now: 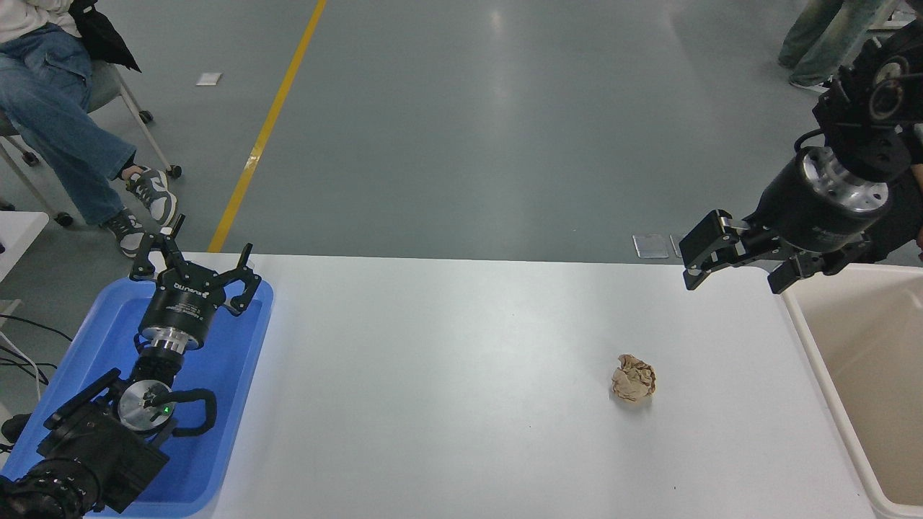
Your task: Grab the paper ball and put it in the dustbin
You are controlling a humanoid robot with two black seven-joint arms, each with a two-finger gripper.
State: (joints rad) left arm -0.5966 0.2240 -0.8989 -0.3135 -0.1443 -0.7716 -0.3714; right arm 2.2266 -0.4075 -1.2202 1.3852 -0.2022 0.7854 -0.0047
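Observation:
The paper ball (634, 378), a crumpled tan wad, lies on the white table (461, 375) right of centre. The cream dustbin (865, 375) stands at the table's right end, only partly in view. My right gripper (735, 270) hangs open over the table's far right edge, just left of the dustbin's far corner and well beyond the paper ball, with nothing between its fingers. My left gripper (195, 270) is parked open over the blue tray at the lower left.
A shallow blue tray (238, 375) sits at the table's left end under the left arm. A seated person's legs (65, 137) show at the top left, another person's legs (822, 43) at the top right. A yellow floor line (267, 130) runs beyond the table.

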